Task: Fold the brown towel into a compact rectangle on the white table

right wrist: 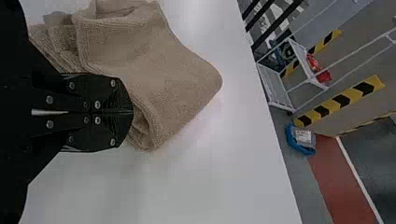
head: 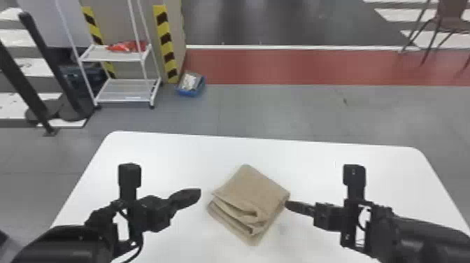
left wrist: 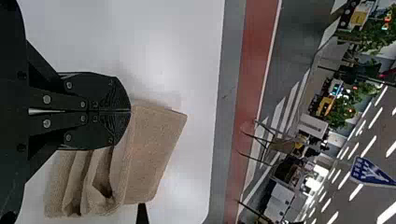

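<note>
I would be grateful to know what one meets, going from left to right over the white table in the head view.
Left gripper → folded brown towel → right gripper, its tip at the towel's right edge.

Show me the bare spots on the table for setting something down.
Bare: the white table between the towel and the far edge, out to both far corners. Crowded: beside the towel, the left gripper close to its left, the right gripper at its right corner.
</note>
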Robot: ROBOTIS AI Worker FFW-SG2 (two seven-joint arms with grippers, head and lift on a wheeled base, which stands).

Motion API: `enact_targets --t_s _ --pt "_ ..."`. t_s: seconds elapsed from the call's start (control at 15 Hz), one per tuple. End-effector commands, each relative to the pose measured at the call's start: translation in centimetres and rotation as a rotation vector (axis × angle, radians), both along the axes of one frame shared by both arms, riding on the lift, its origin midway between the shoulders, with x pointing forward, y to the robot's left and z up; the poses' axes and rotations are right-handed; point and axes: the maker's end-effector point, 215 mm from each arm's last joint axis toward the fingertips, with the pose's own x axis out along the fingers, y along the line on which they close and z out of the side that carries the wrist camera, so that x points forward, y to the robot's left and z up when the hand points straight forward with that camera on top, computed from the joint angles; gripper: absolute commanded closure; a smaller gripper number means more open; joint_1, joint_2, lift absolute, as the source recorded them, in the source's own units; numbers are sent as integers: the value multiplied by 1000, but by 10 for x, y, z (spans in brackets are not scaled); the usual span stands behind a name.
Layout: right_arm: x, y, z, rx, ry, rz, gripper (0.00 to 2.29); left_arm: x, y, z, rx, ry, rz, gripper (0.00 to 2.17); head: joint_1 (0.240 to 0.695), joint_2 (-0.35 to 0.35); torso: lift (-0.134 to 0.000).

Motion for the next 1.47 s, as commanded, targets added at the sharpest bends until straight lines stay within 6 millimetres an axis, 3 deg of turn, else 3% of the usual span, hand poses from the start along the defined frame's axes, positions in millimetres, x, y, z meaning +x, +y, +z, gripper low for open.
enact_targets --t_s 0.0,0.27,0.4,0.6,0.8,1.0,1.4 --pt "-19 -26 12 56 21 -63 1676 12 -5 -8 7 -6 -5 1835 695 11 0" --pt "-42 -80 62 90 -52 -156 1676 23 -19 -30 46 -43 -22 1835 695 -56 0" --pt "-53 -95 73 96 -66 -182 1676 24 -28 -41 83 -54 -39 1835 695 -89 0" --pt "-59 -95 92 103 -102 -175 1676 20 -39 -45 86 -49 -56 1835 695 -137 0" --pt "-63 -82 106 124 -127 -147 1676 18 -40 -49 98 -48 -58 1835 695 -150 0" --pt "-69 -74 110 125 -131 -127 1676 33 -37 -33 112 -123 -37 1835 695 -135 0" --pt "-75 -79 110 144 -134 -134 1676 29 -40 -63 185 -95 -57 1835 695 -133 0"
